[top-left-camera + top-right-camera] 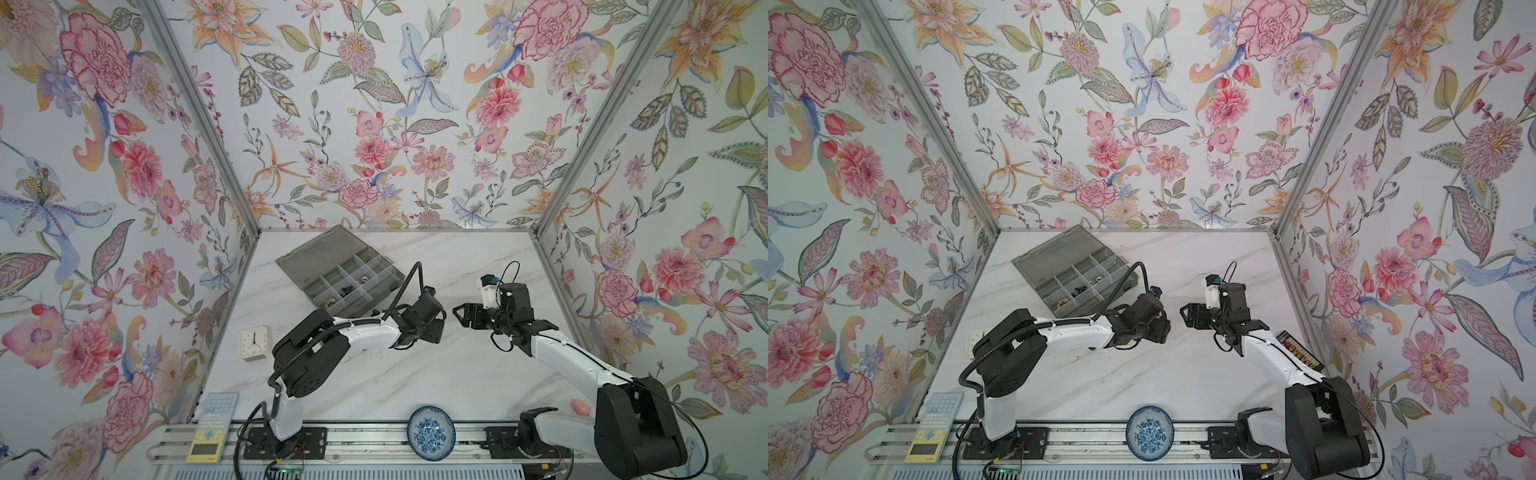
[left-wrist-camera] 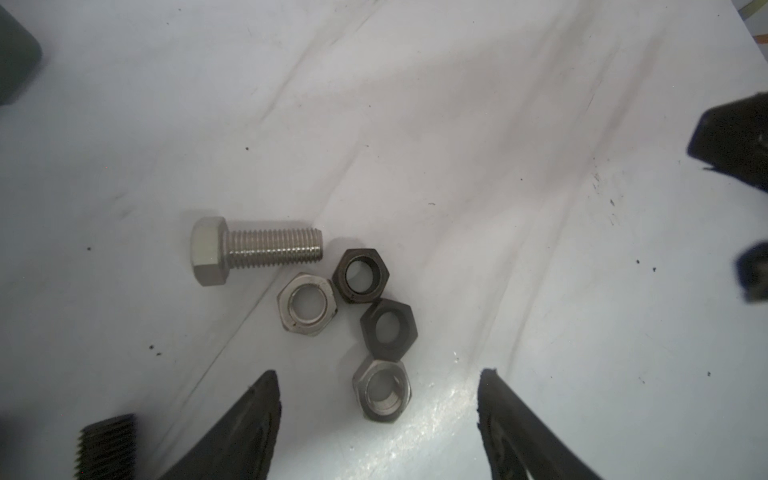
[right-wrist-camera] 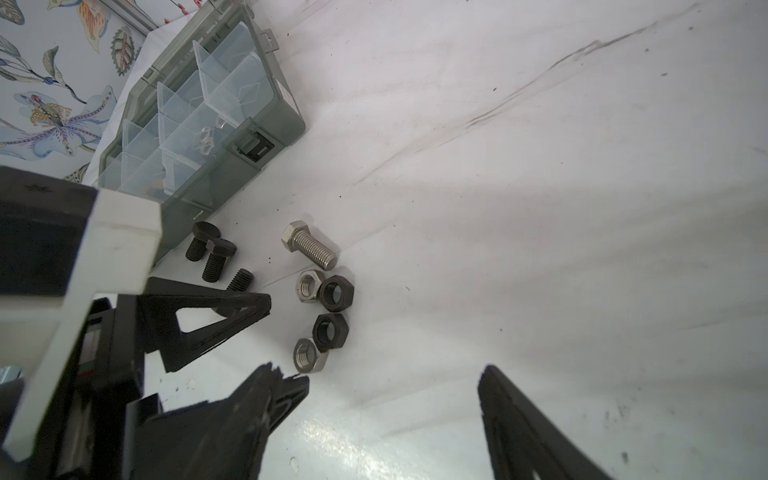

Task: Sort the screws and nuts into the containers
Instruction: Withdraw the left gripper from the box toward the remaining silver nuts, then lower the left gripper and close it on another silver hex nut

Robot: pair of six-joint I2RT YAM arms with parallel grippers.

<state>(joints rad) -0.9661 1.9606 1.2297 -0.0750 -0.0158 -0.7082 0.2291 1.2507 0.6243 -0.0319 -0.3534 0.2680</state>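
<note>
In both top views the left pincer point(image 1: 437, 318) and right pincer point(image 1: 458, 312) hung tip to tip over the marbled table point(image 1: 436, 374). They were near the smoky grey organizer box point(image 1: 309, 257) and its clear-walled containers point(image 1: 357, 280).

In the left wrist view the left pincer's jaws stood apart and empty above four loose hexagonal nuts point(image 2: 360, 276), two matte black and two silvery. A threaded silver screw point(image 2: 253, 249) lay beside them.

In the right wrist view the right pincer's jaws gaped empty, and black screws point(image 3: 216, 257) lay just beside the box's wall.
</note>
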